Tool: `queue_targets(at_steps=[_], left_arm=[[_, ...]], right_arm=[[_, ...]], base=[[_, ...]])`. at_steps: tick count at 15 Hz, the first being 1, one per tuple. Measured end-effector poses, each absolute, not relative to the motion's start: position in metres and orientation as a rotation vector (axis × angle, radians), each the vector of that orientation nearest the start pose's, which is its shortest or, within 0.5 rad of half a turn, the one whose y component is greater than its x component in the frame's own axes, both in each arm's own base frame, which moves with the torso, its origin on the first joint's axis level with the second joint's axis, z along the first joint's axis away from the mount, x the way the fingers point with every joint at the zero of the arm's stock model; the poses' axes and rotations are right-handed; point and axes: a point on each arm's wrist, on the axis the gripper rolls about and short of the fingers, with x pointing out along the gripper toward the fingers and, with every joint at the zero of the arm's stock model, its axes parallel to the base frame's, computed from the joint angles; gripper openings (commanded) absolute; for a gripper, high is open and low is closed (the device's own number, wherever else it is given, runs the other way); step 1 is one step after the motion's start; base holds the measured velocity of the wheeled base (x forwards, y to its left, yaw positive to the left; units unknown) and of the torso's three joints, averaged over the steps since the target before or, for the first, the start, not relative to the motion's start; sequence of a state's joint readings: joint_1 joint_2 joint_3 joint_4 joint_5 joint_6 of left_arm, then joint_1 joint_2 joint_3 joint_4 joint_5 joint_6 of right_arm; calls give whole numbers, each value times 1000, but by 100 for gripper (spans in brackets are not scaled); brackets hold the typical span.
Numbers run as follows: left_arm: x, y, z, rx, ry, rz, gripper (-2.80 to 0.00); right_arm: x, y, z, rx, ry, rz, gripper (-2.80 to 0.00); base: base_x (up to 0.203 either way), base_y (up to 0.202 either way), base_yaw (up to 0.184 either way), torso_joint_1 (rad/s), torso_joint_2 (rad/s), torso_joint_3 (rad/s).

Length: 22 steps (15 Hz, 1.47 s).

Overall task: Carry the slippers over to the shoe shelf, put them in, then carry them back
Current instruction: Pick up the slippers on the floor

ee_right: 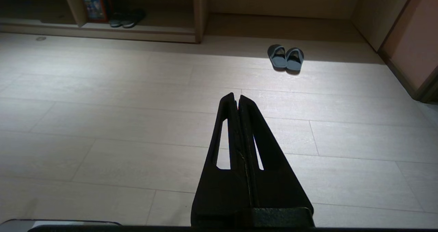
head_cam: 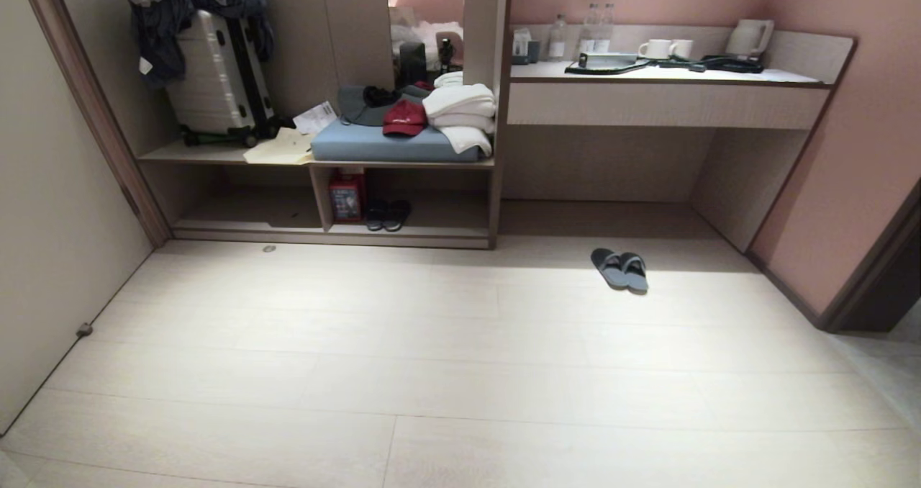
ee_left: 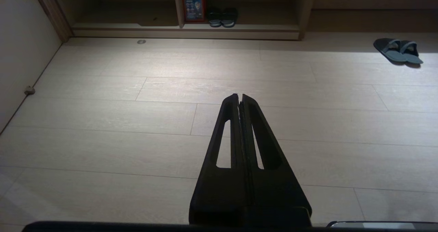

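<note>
Nothing of the task appears to have been done yet. The pair of thin flat grey-blue slide slippers [head_cam: 619, 269] is seen side by side on the pale plank floor [head_cam: 432, 373], at about one o'clock in the head view, well apart from the low taupe wood-grain shoe shelf [head_cam: 331, 232] at eleven o'clock. The left gripper [ee_left: 240, 95] and right gripper [ee_right: 236, 95] are held over bare floor, jaws pressed together, nothing gripped. Approach, pickup, shelving and return all remain.
</note>
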State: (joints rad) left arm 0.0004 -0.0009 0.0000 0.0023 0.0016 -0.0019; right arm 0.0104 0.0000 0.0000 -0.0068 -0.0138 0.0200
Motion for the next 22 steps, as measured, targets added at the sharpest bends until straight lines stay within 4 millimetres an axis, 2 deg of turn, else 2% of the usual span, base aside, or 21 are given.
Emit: queue_targets(at_steps=[8, 22], left_arm=[[-23, 0, 75, -3, 2, 1, -280], [-23, 0, 75, -2, 3, 2, -280]], right_arm=[[-23, -1, 76, 20, -7, -3, -280], [-23, -1, 76, 20, -7, -3, -280]], base=[[8, 0, 1, 0, 0, 1], [195, 0, 0, 4, 2, 2]])
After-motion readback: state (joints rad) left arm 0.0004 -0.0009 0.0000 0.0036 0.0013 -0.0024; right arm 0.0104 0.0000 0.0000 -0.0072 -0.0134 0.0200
